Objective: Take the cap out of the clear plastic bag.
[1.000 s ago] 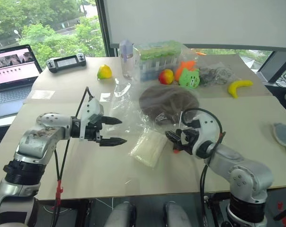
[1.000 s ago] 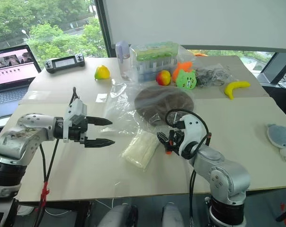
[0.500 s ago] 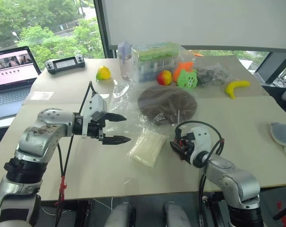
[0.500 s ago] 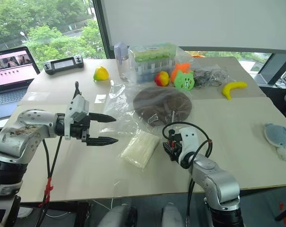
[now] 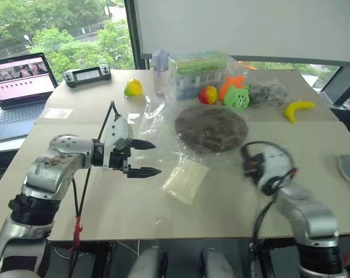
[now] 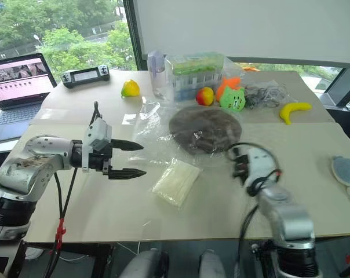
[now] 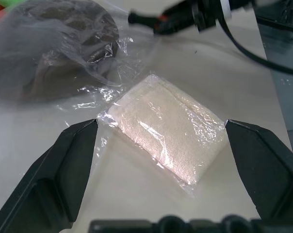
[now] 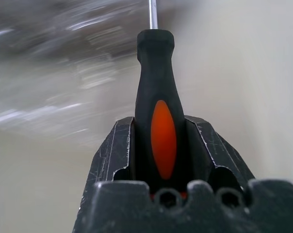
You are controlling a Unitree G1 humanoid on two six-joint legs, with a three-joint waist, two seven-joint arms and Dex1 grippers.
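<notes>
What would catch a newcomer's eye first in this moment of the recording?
Probably the right claw, near the table's right front, shut on a black-and-orange screwdriver. Next, the brown cap at the table's middle, lying inside the crumpled clear plastic bag. The left claw hovers open to the bag's left, above the table, with a small whitish packet lying ahead of its tips.
</notes>
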